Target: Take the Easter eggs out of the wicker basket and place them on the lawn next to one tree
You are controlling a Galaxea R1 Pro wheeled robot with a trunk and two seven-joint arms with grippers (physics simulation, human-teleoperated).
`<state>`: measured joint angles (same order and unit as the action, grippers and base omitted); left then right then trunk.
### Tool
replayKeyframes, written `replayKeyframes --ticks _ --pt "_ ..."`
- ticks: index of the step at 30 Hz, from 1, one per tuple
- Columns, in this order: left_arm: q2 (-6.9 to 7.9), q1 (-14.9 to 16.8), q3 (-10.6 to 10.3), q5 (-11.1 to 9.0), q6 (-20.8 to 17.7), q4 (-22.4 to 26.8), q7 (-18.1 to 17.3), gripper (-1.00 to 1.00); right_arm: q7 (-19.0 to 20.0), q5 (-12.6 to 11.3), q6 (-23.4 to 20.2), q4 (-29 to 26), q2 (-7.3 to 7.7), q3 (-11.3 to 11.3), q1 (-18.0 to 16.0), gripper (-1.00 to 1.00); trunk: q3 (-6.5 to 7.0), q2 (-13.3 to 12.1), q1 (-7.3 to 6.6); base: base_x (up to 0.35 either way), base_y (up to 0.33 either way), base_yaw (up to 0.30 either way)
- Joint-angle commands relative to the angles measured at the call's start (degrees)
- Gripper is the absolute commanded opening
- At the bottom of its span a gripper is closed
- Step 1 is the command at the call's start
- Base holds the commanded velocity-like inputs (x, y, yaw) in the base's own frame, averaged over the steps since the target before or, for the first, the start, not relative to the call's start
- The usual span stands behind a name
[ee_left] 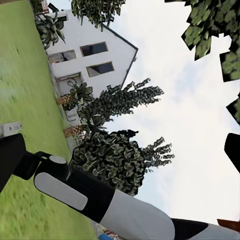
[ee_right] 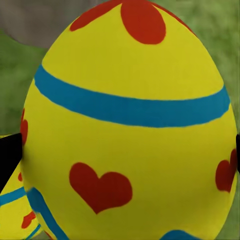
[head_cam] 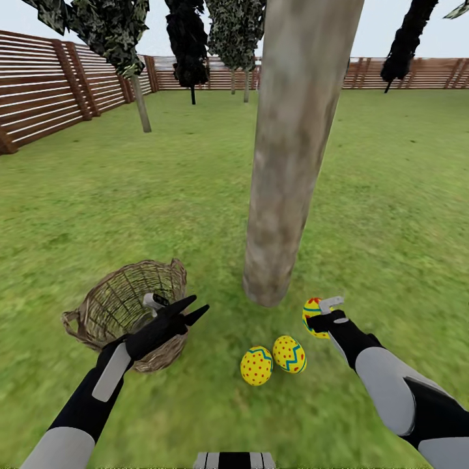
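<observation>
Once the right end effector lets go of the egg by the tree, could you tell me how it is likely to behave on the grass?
The egg in the right end effector looks smooth and rounded, so it may roll a little. The lawn looks flat, so probably not far. The trunk stands close and might stop it on that side.

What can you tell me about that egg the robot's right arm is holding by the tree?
The egg is bright yellow, painted with a blue band, red hearts and a red blotch on top. It sits between the right gripper fingers, low by the lawn, just right of the thick grey-brown tree trunk's base. Whether it touches the grass is unclear. Two other eggs lie nearby.
</observation>
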<state>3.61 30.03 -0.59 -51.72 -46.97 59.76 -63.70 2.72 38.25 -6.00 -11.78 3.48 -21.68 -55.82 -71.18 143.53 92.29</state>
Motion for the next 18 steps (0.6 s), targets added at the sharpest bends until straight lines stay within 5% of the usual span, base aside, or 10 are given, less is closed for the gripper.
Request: replayKeyframes --ticks 1,4,8,13,18 --pt "0.01 0.03 -0.06 -0.31 -0.40 0.00 0.03 1.00 0.23 0.49 -0.04 -0.14 0.00 -0.47 0.00 -1.00 -0.27 0.03 0.01 0.000 0.000 0.000" --pt "0.00 0.03 -0.10 -0.31 -0.40 0.00 0.06 1.00 -0.08 0.43 0.03 -0.24 0.08 -0.47 0.01 -1.00 -0.93 0.07 0.09 0.000 0.000 0.000" --pt "0.00 0.03 -0.12 -0.31 -0.40 -0.01 0.06 1.00 -5.26 0.02 0.02 -0.18 0.00 -0.47 0.01 -1.00 -1.82 0.13 0.19 0.000 0.000 0.000" --pt "0.00 0.03 -0.12 -0.37 -0.41 -0.07 -0.02 1.00 -5.70 0.09 0.06 -0.24 -0.05 -0.47 0.02 -1.00 -1.82 0.13 0.19 0.000 -0.002 0.000" --pt "-0.08 0.03 -0.12 -0.31 -0.40 -0.08 -0.02 1.00 -5.71 0.56 0.03 -0.21 -0.26 -0.47 0.01 -1.00 -1.82 0.13 0.19 0.000 -0.252 0.000"
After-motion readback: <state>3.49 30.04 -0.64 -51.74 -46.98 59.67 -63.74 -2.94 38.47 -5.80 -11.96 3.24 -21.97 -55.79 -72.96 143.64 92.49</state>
